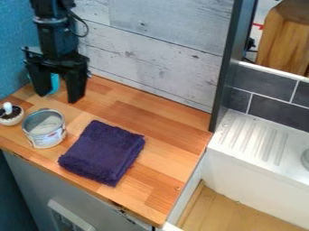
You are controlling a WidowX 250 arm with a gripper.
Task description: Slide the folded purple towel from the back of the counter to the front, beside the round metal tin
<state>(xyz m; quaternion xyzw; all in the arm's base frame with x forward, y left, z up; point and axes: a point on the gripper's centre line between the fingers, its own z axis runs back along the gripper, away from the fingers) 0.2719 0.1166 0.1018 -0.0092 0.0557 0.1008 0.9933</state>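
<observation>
One released hand point(58, 98) hung over the counter point(160, 158), with the can point(46, 134) in front of it and the towel point(102, 152) beside the can.

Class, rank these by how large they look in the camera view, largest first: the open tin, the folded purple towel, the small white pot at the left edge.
1. Folded purple towel, clearly the largest
2. Open tin
3. Small white pot
</observation>
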